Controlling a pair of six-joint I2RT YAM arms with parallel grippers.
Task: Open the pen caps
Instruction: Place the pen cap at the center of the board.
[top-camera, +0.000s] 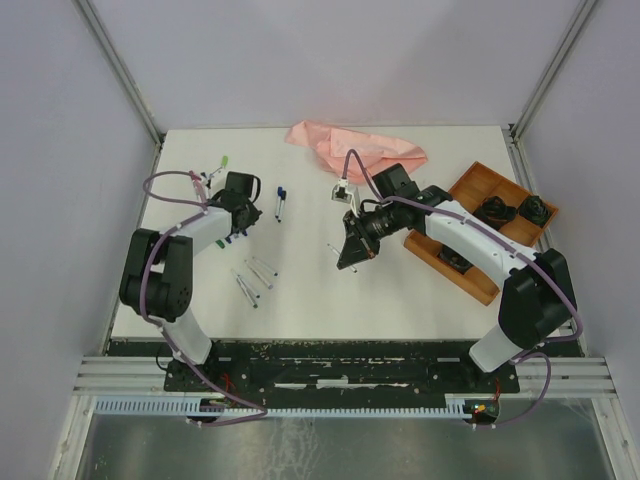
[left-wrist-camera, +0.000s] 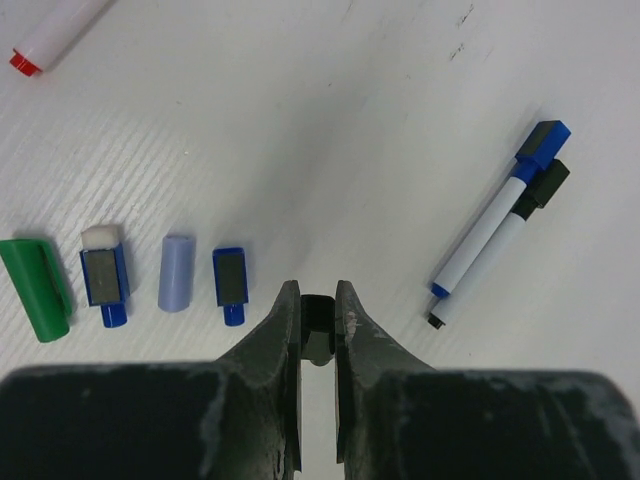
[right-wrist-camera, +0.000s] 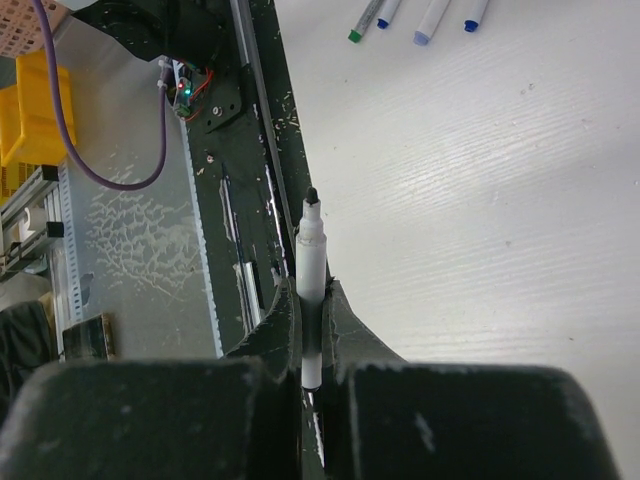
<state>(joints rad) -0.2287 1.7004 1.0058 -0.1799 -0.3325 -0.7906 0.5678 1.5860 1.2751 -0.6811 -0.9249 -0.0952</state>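
Sitting between jaws of the left gripper (left-wrist-camera: 318, 291), a black pen cap (left-wrist-camera: 318, 332).

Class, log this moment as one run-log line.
left gripper: shut on black cap; right gripper: shut on uncapped pen; cap: off pen

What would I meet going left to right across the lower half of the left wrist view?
green cap → blue cap with white end → pale blue cap → smaller blue cap → black cap pinched in the left gripper → two pens side by side.
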